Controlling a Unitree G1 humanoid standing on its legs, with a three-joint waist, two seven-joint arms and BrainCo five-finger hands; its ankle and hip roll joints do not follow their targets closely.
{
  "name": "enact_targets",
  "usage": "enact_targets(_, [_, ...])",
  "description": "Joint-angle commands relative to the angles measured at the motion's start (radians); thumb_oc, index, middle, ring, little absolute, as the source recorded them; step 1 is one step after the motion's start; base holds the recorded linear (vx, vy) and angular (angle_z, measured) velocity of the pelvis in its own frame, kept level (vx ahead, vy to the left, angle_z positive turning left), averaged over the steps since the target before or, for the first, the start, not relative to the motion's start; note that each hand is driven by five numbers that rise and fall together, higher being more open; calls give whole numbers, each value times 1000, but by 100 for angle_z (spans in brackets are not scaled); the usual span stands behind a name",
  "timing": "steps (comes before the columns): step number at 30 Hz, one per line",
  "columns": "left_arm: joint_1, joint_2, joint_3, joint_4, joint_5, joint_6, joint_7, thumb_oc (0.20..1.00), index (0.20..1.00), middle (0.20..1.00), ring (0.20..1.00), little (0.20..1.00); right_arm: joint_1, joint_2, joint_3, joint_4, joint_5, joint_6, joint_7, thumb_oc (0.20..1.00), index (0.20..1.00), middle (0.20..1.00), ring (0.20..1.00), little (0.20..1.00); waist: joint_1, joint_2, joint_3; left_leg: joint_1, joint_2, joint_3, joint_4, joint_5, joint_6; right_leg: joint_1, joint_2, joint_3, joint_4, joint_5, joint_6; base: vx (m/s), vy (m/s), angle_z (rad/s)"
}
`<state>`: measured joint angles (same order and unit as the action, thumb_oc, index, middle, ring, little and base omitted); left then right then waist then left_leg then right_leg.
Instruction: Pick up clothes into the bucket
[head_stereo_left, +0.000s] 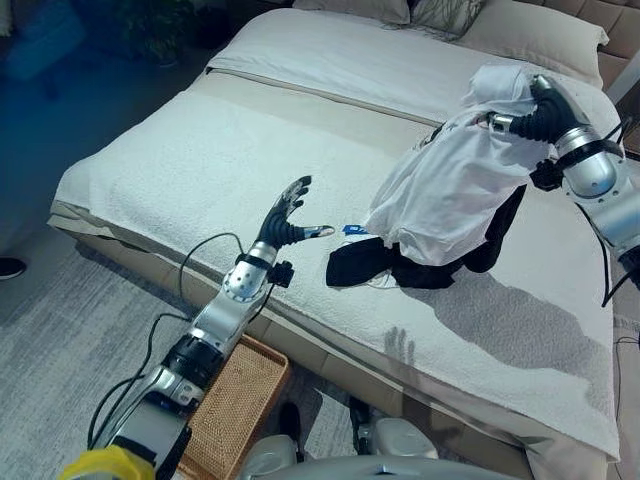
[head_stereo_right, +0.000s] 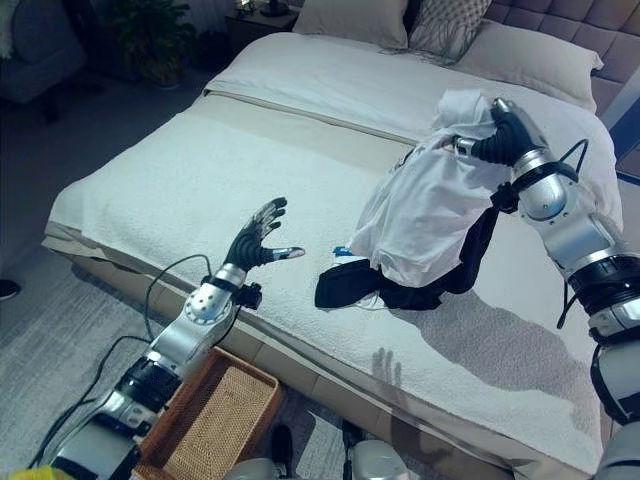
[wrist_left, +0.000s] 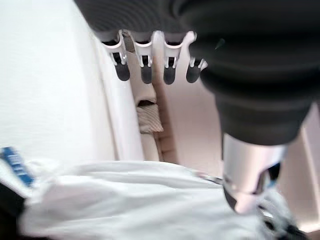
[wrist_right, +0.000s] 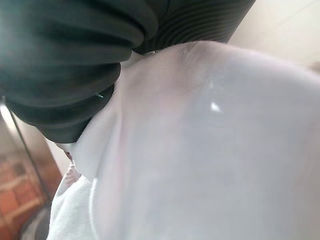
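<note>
White garment (wrist_right: 210, 150) draped against right hand (wrist_right: 75, 60), fingers hidden.

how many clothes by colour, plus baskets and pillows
white garment: 1
black garment: 1
wicker basket: 1
pillows: 3
total: 6

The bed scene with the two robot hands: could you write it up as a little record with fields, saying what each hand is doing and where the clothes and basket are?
right hand: raised over the bed, fingers hidden in the white garment
white garment: lifted, hanging down from the right hand
dark garment: lower end lying on the bed, partly under the white garment
left hand: open, fingers spread above the bed's near edge, holding nothing
wicker basket: on the floor beside the bed, nothing visible inside
bed: light cover, pillows at the far end
</note>
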<state>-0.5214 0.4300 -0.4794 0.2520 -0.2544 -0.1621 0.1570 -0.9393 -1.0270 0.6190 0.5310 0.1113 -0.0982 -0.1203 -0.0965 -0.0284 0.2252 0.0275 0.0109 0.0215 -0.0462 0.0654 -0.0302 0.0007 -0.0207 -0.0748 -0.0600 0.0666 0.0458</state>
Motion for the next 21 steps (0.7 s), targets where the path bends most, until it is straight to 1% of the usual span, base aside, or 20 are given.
enact_targets(1, [-60,-4,-44,-5,9,-42,27,1000,1000,1000,1000,1000,-181,43,40,116,1,0,-14,1000,1000,1000,1000,1000,16,-70,-82,-26,21,-25,74,-76,-50,6,-91,-33,79,-69,83,0,0,0])
enact_targets(4, [-58,-18,-56,-12,-5,-42,21,1000,1000,1000,1000,1000,-239,90,89,241,-75,21,-20,1000,1000,1000,1000,1000,24,-68,-69,-35,17,-28,81,-76,-49,2,-93,-36,79,-65,82,-35,5,2])
enact_targets(5, [-56,-17,-55,-23,-8,-40,17,1000,1000,1000,1000,1000,-252,104,95,282,-94,24,-25,388,388,388,388,388,26,-65,-66,-38,16,-31,83,-75,-49,0,-93,-37,80,-65,82,-36,6,8])
enact_targets(6, [-49,-15,-58,-26,-4,-38,12,1000,1000,1000,1000,1000,-267,119,103,314,-114,31,-22,388,388,388,388,388,31,-65,-62,-43,16,-34,85,-74,-49,-2,-94,-38,80,-64,82,-31,7,13])
enact_targets(7, [-49,-15,-57,-26,-1,-37,13,1000,1000,1000,1000,1000,-278,132,101,336,-124,35,-30,200,200,200,200,200,32,-63,-59,-46,15,-37,86,-73,-50,-3,-93,-39,80,-64,82,-32,5,12])
enact_targets(12, [-23,-24,-47,-18,-2,-29,12,1000,1000,1000,1000,1000,-293,162,89,373,-166,40,-51,200,200,200,200,200,40,-61,-46,-65,11,-49,93,-67,-49,-15,-94,-44,90,-66,80,-15,2,5])
enact_targets(21, [-22,-36,-48,15,19,-21,14,1000,1000,1000,1000,1000,-284,153,74,346,-186,33,-65,200,200,200,200,200,41,-62,-42,-76,5,-64,105,-71,-47,-23,-97,-46,109,-75,77,8,2,7])
